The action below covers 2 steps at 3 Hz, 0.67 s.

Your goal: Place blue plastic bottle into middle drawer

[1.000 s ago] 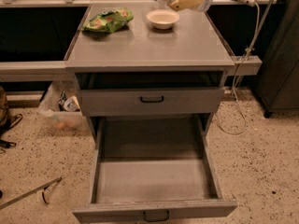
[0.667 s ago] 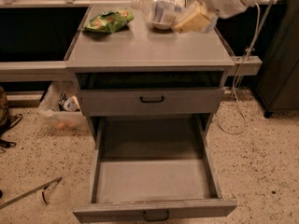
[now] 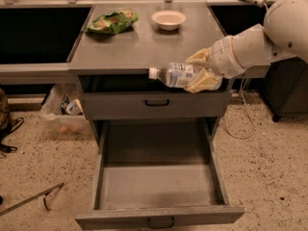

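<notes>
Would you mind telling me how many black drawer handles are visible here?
2. The upper handle is on the closed drawer front, under the gripper holding the blue plastic bottle; the lower handle is on the open middle drawer's front. None appears hidden.

The floor (image 3: 269, 167) is pale speckled stone, lit evenly from above. A grey metal cabinet (image 3: 144, 42) with a flat top stands in the middle. Dark sunken counters flank it: one on the left (image 3: 33, 32) with a grey front ledge, one on the far right (image 3: 231, 18). Under the left counter sits a clear plastic bin (image 3: 62, 112). A thin rod (image 3: 29, 200) lies on the near left floor. A pale cable (image 3: 240, 124) loops down on the right, beside a dark unit (image 3: 284, 90). The gripper (image 3: 198, 73), clasping the bottle (image 3: 175, 75), hangs at the cabinet's near right edge.
</notes>
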Each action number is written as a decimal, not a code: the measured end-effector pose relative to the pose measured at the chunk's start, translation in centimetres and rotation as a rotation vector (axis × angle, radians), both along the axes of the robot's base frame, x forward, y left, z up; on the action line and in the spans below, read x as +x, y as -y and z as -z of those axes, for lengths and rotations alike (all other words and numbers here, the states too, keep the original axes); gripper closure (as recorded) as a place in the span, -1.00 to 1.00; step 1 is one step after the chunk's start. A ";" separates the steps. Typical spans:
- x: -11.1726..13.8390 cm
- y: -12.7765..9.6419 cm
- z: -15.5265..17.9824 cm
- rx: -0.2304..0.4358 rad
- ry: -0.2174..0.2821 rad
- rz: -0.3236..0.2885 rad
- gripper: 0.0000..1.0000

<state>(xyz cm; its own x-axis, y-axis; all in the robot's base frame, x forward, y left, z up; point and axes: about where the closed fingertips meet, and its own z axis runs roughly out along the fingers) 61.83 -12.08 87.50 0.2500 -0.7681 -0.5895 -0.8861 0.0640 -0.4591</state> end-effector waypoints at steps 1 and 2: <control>0.0 0.0 -0.1 -0.001 0.002 0.000 1.00; -0.1 0.0 1.8 0.050 0.006 0.011 1.00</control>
<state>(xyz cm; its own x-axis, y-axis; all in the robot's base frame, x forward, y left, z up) 61.71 -12.05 85.75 0.2452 -0.7407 -0.6255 -0.8825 0.0966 -0.4604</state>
